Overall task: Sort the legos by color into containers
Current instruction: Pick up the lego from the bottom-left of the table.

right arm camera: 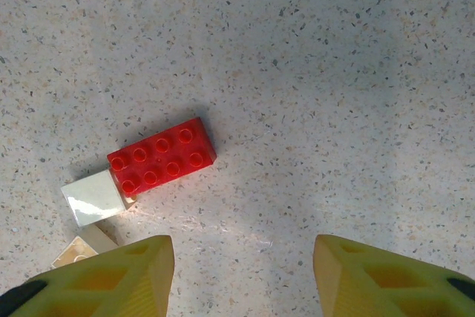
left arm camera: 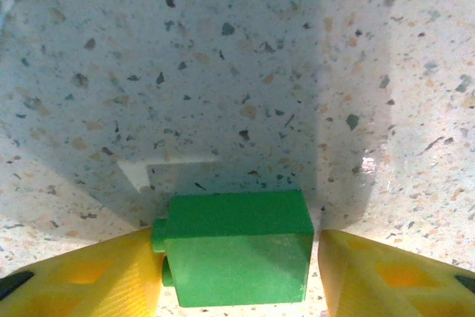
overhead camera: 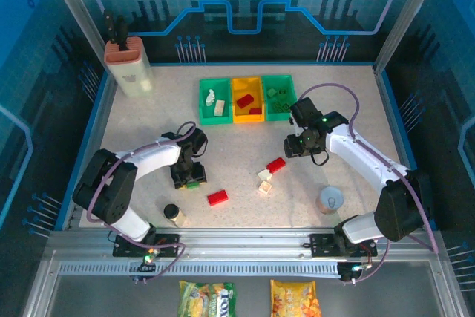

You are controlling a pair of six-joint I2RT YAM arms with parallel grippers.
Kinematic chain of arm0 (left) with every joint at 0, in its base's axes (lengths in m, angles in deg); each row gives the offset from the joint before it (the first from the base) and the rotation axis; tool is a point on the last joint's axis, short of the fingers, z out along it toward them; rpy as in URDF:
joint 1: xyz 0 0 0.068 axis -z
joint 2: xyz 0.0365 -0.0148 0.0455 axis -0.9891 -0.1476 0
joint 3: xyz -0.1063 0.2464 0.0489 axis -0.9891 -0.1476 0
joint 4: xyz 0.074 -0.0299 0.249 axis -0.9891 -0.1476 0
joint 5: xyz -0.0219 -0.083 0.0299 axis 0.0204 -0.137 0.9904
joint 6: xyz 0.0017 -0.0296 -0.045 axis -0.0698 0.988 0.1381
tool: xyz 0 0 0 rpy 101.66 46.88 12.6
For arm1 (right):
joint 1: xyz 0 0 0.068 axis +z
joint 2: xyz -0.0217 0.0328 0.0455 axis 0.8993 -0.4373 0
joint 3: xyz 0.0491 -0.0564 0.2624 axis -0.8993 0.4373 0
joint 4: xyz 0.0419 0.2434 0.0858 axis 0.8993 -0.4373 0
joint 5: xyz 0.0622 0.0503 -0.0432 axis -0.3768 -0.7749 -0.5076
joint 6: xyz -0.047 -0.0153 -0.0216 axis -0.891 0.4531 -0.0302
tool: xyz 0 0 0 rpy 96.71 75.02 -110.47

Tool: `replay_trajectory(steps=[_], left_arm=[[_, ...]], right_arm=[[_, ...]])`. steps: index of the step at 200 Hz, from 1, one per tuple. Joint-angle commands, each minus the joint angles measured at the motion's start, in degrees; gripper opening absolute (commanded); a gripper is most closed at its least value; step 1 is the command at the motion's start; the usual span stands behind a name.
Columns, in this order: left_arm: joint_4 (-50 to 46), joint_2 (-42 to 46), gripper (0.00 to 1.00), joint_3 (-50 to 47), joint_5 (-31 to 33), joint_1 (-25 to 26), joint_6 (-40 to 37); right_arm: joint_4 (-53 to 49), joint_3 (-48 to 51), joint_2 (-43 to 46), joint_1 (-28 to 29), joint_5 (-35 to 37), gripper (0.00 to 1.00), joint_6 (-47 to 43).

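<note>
the left tool (left arm camera: 237, 272) has its yellow fingers (left arm camera: 96, 276) close on either side of a green brick (left arm camera: 236, 246) that sits on the worktop (left arm camera: 245, 72). i cannot tell whether they are pressing it or only flanking it. a thin bright sliver shows at the right finger. the brick lies on its side with its studs toward the left finger, so a pinch would bear on bumps, and i judge it could twist or slip out on the lift.

two of the bins are green. the left green bin (overhead camera: 215, 82) holds cream pieces and the right green bin (overhead camera: 278, 77) holds green ones, so the wrong bin is an easy mistake. the yellow-orange bin (overhead camera: 247, 79) between them holds red.

the right tool (right arm camera: 245, 272) is about half open and holding nothing, above bare worktop just beside a red brick (right arm camera: 162, 157). that brick touches a white brick (right arm camera: 93, 198), with a cream brick (right arm camera: 82, 246) near it. a careless close could drag a neighbour along.

both wrist views cut off the fingers at the bottom edge. from above, the left tool (overhead camera: 189, 176) covers most of the green brick (overhead camera: 194, 184). green pieces in the right green bin are hard to count.
</note>
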Motion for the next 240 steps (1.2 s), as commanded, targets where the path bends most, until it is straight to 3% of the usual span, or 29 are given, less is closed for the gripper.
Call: replay_trajectory(steps=[1, 42, 105, 198, 240], left_arm=[[0.1, -0.6, 0.55, -0.9, -0.4, 0.1, 0.9], [0.1, 0.1, 0.49, -0.6, -0.5, 0.1, 0.6], [-2.3, 2.7, 0.47, 3.2, -0.2, 0.1, -1.7], [-4.6, 0.3, 0.47, 18.2, -0.9, 0.1, -7.7], [0.4, -4.7, 0.47, 26.5, -6.0, 0.2, -9.5]], right_arm=[[-1.9, -0.8, 0.9, -0.3, 0.4, 0.54, 0.5], [-2.1, -1.0, 0.8, -0.4, 0.4, 0.54, 0.6], [-2.4, -2.2, 0.7, -0.3, 0.7, 0.54, 1.0], [-2.5, -3.0, 3.6, -1.7, 2.4, 0.53, 3.5], [-1.1, -0.6, 5.2, -6.2, 2.6, 0.53, 3.8]])
